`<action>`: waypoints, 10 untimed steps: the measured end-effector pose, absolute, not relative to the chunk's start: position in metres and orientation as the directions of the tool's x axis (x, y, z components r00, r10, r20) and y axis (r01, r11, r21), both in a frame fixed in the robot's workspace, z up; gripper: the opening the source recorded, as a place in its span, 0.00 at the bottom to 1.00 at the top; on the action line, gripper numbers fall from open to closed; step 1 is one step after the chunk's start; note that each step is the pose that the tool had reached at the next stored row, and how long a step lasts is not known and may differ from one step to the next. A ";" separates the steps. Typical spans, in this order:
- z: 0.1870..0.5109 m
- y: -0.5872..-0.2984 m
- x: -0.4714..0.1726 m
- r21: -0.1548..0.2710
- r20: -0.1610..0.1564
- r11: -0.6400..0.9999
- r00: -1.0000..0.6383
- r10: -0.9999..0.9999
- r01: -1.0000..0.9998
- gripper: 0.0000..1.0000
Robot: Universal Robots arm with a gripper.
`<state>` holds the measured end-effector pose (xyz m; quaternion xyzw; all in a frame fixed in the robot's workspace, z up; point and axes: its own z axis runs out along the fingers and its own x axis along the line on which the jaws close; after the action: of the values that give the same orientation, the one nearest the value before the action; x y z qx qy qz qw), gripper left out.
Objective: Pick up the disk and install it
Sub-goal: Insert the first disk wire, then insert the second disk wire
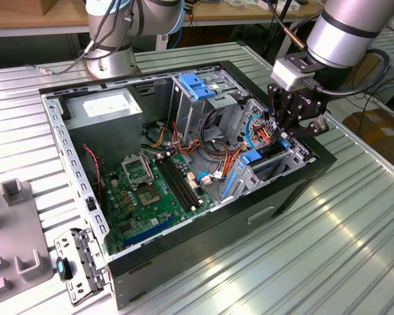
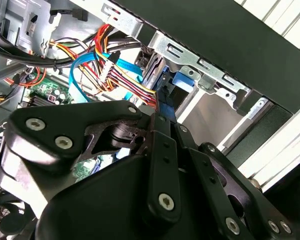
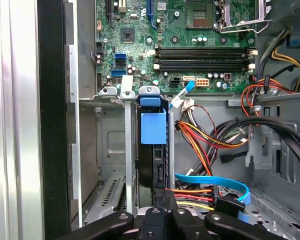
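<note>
Tool (image 1: pixel 295 126): black fingers drawn narrow over the drive bay, gripping nothing visible
Disk (image 3: pixel 153 150): standing on edge in the bay slot, blue rail showing, beside the motherboard (image 3: pixel 180 35)

We see the disk (image 3: pixel 152 150) standing on its edge in a metal slot. Its blue plastic end (image 3: pixel 153 128) faces us.

Place: robotics lab or electronics assembly workshop.
Worktop (image 1: pixel 354 249): ribbed aluminium profile surface, bolted-down robot base (image 1: pixel 111 62) at its far edge.
Workpiece: opened desktop computer case (image 1: pixel 203 216), motherboard (image 1: pixel 151 193) and wiring exposed.
Fixtures: grey holding blocks (image 1: pixel 16 252) at the exterior view's left.
Background: wooden benches (image 1: pixel 33 16), cardboard box (image 1: pixel 381 131).
</note>
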<state>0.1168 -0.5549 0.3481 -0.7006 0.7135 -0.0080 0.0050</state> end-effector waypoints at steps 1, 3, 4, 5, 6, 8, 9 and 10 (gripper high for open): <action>0.348 -0.555 0.117 -0.018 0.004 0.018 -0.018 -1.000 -1.000 0.11; 0.348 -0.555 0.117 -0.018 0.004 0.018 -0.018 -1.000 -1.000 0.11; 0.348 -0.555 0.117 -0.018 0.004 0.018 -0.018 -1.000 -1.000 0.11; 0.348 -0.555 0.117 -0.018 0.004 0.018 -0.018 -1.000 -1.000 0.11; 0.348 -0.555 0.117 -0.018 0.004 0.018 -0.018 -1.000 -1.000 0.11; 0.348 -0.555 0.117 -0.018 0.004 0.018 -0.018 -1.000 -1.000 0.11; 0.348 -0.555 0.117 -0.018 0.004 0.018 -0.018 -1.000 -1.000 0.11; 0.348 -0.555 0.117 -0.018 0.004 0.018 -0.018 -1.000 -1.000 0.11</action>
<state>0.1169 -0.5549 0.3482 -0.7006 0.7134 -0.0080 0.0050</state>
